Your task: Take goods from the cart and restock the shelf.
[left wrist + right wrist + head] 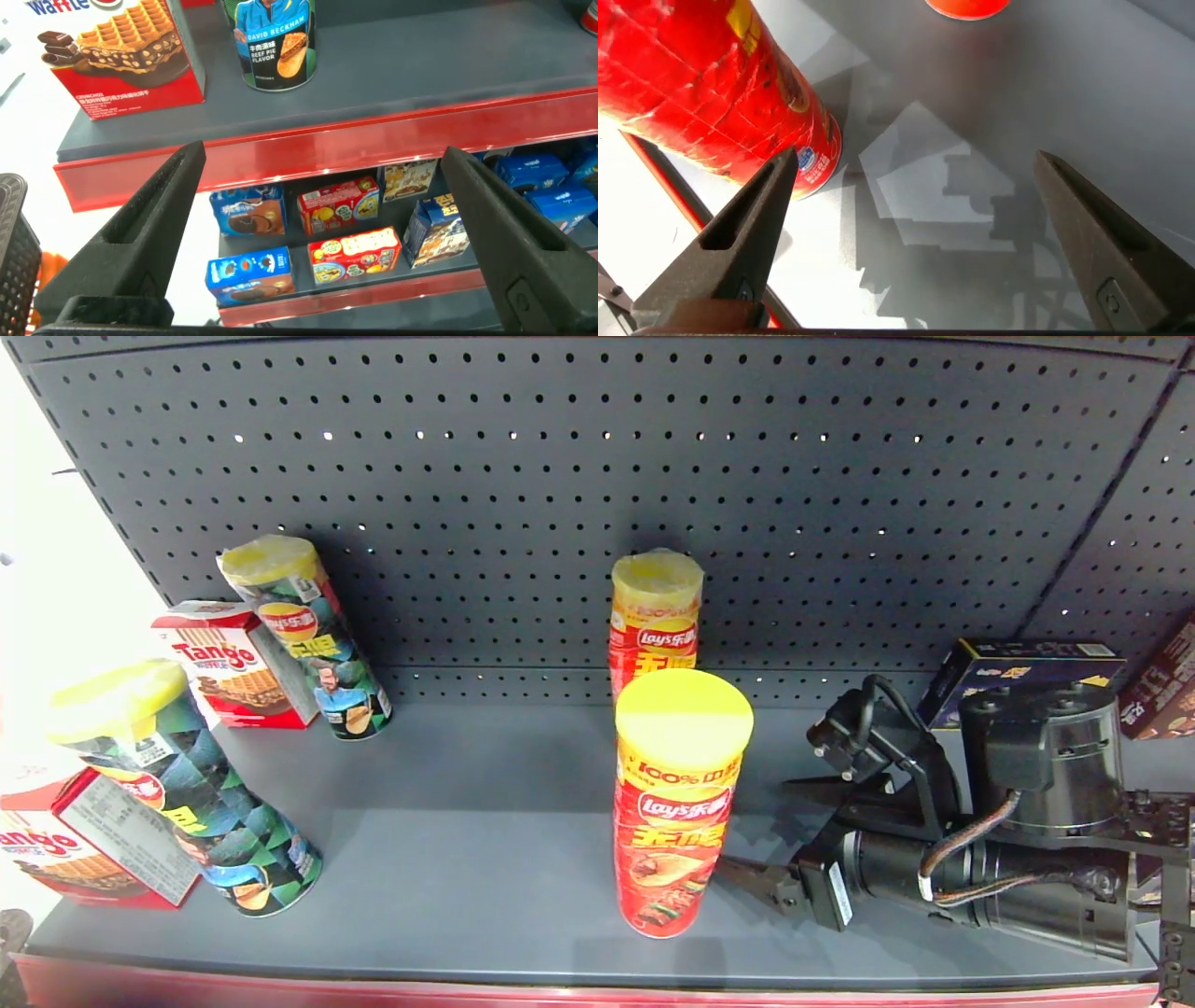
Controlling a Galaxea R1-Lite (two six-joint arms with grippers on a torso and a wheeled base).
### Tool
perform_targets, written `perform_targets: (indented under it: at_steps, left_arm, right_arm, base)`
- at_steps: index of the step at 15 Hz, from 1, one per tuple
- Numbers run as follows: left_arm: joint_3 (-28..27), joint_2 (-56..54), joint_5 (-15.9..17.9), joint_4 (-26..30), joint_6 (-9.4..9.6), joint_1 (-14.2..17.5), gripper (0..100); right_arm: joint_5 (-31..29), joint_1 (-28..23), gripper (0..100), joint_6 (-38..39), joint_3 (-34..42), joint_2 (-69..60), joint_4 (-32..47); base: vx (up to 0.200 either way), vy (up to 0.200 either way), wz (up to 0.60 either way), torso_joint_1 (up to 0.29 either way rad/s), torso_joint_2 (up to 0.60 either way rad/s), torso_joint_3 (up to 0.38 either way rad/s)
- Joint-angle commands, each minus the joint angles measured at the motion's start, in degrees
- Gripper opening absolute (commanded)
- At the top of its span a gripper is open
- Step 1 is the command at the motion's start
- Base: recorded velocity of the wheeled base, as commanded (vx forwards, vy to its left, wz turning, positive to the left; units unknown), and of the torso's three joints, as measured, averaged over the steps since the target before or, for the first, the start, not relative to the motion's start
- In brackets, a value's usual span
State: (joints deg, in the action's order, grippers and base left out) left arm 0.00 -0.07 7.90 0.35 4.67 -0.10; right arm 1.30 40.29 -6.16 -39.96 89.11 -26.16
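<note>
On the shelf (467, 868), the front can (677, 803) stands in the middle, the rear can (655, 616) straight behind it. The right gripper (754, 823) lies just right of the front can. At the left, a far can (308, 635) and far box (233, 663) stand behind a near can (187, 784) and near box (75, 849).

Dark grey pegboard back panel (523, 457), pinpricks of light through its holes

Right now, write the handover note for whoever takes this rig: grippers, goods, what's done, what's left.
Right gripper: open, empty, over the shelf just beside the front red can.
Left gripper: open, empty, out in front of the shelf's red edge.
Goods: front red can upright near the shelf's front; rear red can upright behind it, by the back panel.
Done: both cans look placed.
Left: probably back the right arm out and fetch more goods.
</note>
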Motion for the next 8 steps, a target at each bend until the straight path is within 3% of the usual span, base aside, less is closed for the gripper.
perform_targets:
  at_steps: [1, 5, 8]
  left_arm:
    - [0.0, 0.07, 0.01, 0.0, -0.01, 0.01, 100]
    - [0.0, 0.07, 0.01, 0.0, -0.01, 0.01, 100]
    - [0.0, 0.07, 0.01, 0.0, -0.01, 0.01, 100]
  right_arm:
    - [0.01, 0.32, 100, -0.08, -0.12, 0.18, -0.03]
    - [0.01, 0.84, 100, -0.08, 0.32, -0.17, -0.03]
    - [-0.25, -1.79, 100, 0.88, 0.85, -3.95, -0.03]
  base:
    - [0.0, 0.0, 0.0, 0.0, 0.0, 0.0]
    - [0.0, 0.0, 0.0, 0.0, 0.0, 0.0]
    - [0.0, 0.0, 0.0, 0.0, 0.0, 0.0]
